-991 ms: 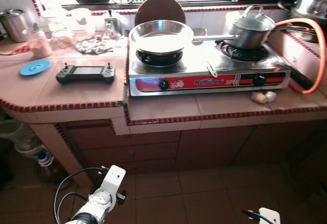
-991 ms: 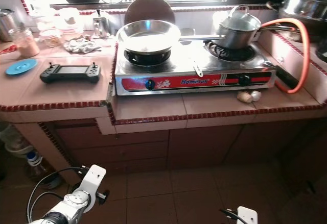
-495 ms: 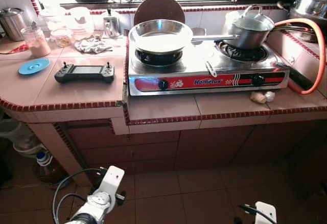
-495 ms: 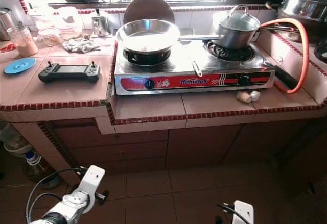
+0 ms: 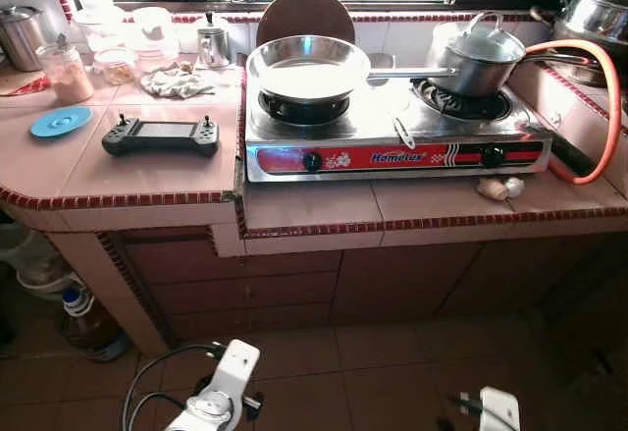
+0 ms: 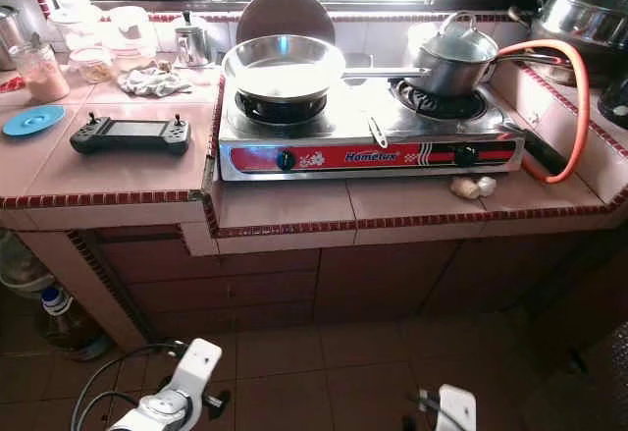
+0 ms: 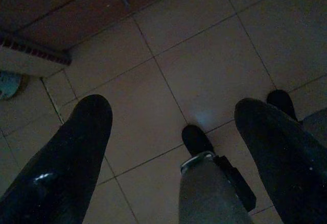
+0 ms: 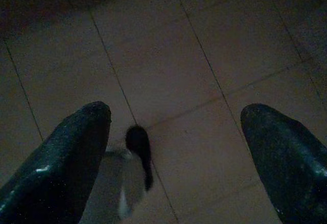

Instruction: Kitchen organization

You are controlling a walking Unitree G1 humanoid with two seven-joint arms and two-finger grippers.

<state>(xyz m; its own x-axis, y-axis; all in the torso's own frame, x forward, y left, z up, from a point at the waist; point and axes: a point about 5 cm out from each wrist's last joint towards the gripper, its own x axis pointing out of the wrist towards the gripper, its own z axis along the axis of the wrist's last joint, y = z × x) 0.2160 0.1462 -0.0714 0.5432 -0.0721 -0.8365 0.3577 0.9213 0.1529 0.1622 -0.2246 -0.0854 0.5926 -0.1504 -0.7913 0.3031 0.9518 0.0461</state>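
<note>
The whole scene has slid slightly since a second ago — the camera moved, the things on the counter did not. The tiled counter stands well above and ahead of both grippers. On it the gas stove carries a steel pan and a lidded pot; a black controller lies beside the stove. The left gripper and right gripper hang low over the floor tiles — fingers spread apart, holding nothing.
</note>
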